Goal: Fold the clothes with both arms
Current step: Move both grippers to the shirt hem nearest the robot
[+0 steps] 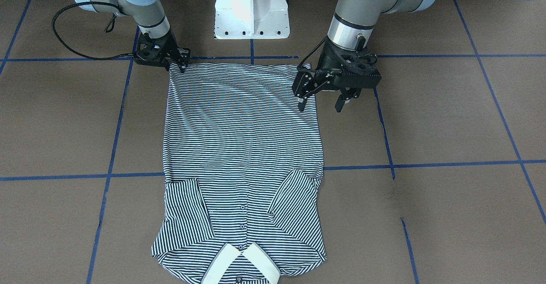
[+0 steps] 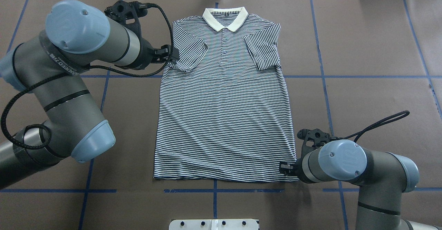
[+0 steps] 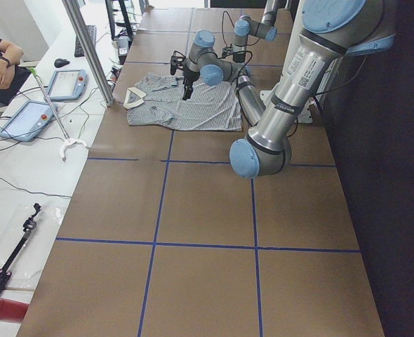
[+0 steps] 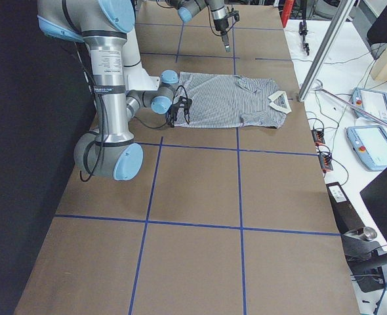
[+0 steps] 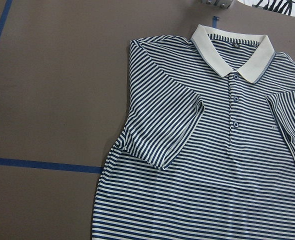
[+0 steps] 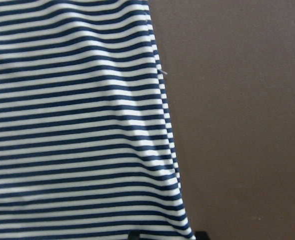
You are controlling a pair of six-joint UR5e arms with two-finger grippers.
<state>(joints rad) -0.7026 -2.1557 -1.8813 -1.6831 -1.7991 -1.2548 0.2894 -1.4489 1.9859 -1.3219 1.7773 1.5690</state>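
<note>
The striped polo shirt [image 2: 224,119] lies flat and face up on the brown table, cream collar [image 2: 225,18] at the far edge, both sleeves folded inward onto the chest. My right gripper [image 2: 285,168] is down at the hem's right corner [image 1: 175,68]. In the right wrist view its fingertips [image 6: 137,236] show still apart at that corner of the shirt [image 6: 72,125], closing on it. My left gripper [image 1: 320,104] hangs open and empty well above the table, next to the folded left sleeve [image 5: 162,130].
The white pedestal base [image 1: 251,11] stands just behind the hem. Blue tape lines [image 2: 362,77] grid the brown table. Beyond the collar edge lie cables, two tablets [image 3: 24,119] and a seated person's arms [image 3: 0,63]. Bare table [image 2: 362,43] flanks the shirt.
</note>
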